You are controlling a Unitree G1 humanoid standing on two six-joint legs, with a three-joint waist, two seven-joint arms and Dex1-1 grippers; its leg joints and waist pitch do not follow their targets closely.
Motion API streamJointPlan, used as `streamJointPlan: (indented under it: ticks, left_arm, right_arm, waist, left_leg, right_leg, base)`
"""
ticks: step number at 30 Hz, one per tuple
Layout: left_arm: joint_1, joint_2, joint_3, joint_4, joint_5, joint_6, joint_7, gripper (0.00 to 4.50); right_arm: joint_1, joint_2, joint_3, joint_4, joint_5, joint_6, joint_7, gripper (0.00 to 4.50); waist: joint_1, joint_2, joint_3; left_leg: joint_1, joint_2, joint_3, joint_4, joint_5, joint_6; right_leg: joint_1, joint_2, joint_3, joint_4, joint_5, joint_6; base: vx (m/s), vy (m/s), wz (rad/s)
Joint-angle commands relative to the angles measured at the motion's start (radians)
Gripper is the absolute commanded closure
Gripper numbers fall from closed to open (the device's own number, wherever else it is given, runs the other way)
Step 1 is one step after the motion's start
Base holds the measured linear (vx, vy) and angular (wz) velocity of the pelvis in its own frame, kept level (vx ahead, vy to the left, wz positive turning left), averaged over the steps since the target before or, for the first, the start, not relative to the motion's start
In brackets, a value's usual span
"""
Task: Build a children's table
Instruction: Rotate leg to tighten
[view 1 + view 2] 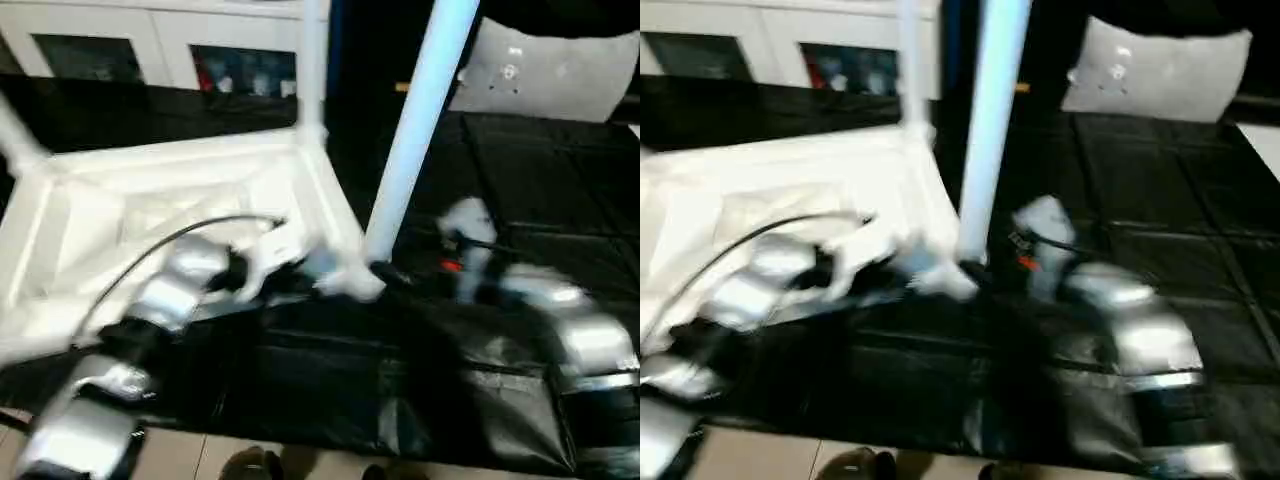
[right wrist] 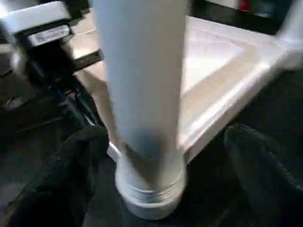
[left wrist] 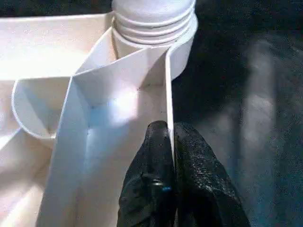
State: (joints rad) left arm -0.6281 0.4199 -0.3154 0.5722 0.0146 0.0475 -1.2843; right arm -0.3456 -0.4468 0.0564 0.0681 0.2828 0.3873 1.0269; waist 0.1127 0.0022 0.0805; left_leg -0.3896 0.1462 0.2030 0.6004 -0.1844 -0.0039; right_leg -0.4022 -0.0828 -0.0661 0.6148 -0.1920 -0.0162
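1. Left eye view: the white table top (image 1: 150,220) lies upside down on the black desk (image 1: 560,190), its ribbed underside up. A leg (image 1: 415,130) stands in the near corner socket (image 1: 352,283), leaning a little to the right toward its upper end. A second leg (image 1: 312,65) stands upright at the far corner, and a third (image 1: 15,135) slants up at the far left corner. The left arm (image 1: 165,295) reaches from the lower left to the top's near edge; the right arm (image 1: 570,320) lies to the right of the near leg. White cabinets (image 1: 150,40) stand behind the desk

2. Right eye view: the same scene; the right arm's wrist (image 1: 1045,235) sits just right of the near leg's foot, and a grey cushion-like thing (image 1: 1160,70) lies on the far right of the desk

3. Left wrist view: the left tool (image 3: 171,156) is clamped on the thin side wall (image 3: 167,94) of the table top, one black finger (image 3: 151,165) inside the wall and one outside, close to the corner socket where the leg's threaded end (image 3: 154,19) sits

4. Right wrist view: the right tool (image 2: 163,156) stands wide apart, a finger (image 2: 71,161) on either side of the near leg's base, neither touching it; the threaded end (image 2: 150,189) is seated in the socket at the top's corner
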Motion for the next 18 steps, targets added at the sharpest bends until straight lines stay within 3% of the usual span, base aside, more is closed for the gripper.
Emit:
streamJointPlan:
  ticks: [1, 2, 3, 5, 11, 14, 18]
  left_arm:
    - [-0.011, -0.01, -0.029, -0.058, -0.029, -0.03, -0.068, 4.5]
    - [-0.01, -0.002, -0.037, -0.065, -0.031, -0.032, -0.088, 4.5]
    - [-0.012, 0.005, -0.046, -0.068, -0.031, -0.038, -0.108, 4.5]
    - [-0.016, 0.009, -0.052, -0.062, -0.028, -0.052, -0.124, 4.5]
    - [-0.022, 0.014, -0.064, -0.057, -0.028, -0.082, -0.174, 4.5]
    - [-0.023, 0.013, -0.067, -0.063, -0.034, -0.082, -0.183, 4.5]
    - [-0.017, 0.009, -0.067, -0.062, -0.031, -0.09, -0.168, 4.5]
  right_arm:
    - [-0.008, -0.015, 0.022, 0.014, 0.018, -0.018, 0.063, 0.07]
    - [-0.01, -0.032, 0.033, 0.02, 0.03, -0.018, 0.109, 0.07]
    - [-0.012, -0.048, 0.043, 0.027, 0.04, -0.027, 0.16, 0.21]
    - [-0.016, -0.063, 0.052, 0.037, 0.047, -0.028, 0.204, 0.4]
    - [-0.036, -0.091, 0.09, 0.079, 0.057, -0.061, 0.317, 0.83]
    - [-0.046, -0.097, 0.109, 0.109, 0.044, -0.086, 0.351, 1.2]
    - [-0.056, -0.092, 0.122, 0.163, 0.016, -0.128, 0.356, 1.32]
  waist:
    - [-0.001, -0.001, -0.069]
    - [0.004, 0.005, -0.069]
    - [0.005, 0.004, -0.069]
    - [0.01, -0.001, -0.069]
    - [0.024, -0.003, -0.069]
    - [0.025, -0.006, -0.068]
    - [0.025, -0.006, -0.064]
  left_leg:
    - [0.036, 0.099, -0.041, -0.079, -0.245, 0.017]
    - [0.041, 0.102, -0.041, -0.08, -0.25, 0.005]
    - [0.042, 0.102, -0.041, -0.081, -0.253, -0.001]
    - [0.038, 0.101, -0.039, -0.081, -0.244, 0.007]
    - [0.032, 0.101, -0.039, -0.077, -0.207, 0.028]
    - [0.031, 0.102, -0.04, -0.078, -0.196, 0.036]
    - [0.033, 0.102, -0.04, -0.079, -0.208, 0.034]
  right_leg:
    - [0.042, -0.099, 0.059, -0.076, -0.221, -0.246]
    - [0.036, -0.098, 0.06, -0.077, -0.226, -0.246]
    - [0.036, -0.095, 0.059, -0.075, -0.21, -0.249]
    - [0.039, -0.095, 0.059, -0.07, -0.179, -0.255]
    - [0.04, -0.102, 0.058, -0.069, -0.168, -0.256]
    - [0.04, -0.1, 0.055, -0.065, -0.157, -0.262]
    - [0.037, -0.101, 0.056, -0.069, -0.176, -0.262]
  base:
    - [0.0, 0.0, 0.0]
    - [0.0, 0.0, 0.0]
    - [0.0, 0.0, 0.0]
    - [0.0, 0.0, 0.0]
    - [0.0, 0.0, 0.0]
    - [0.0, 0.0, 0.0]
    - [0.0, 0.0, 0.0]
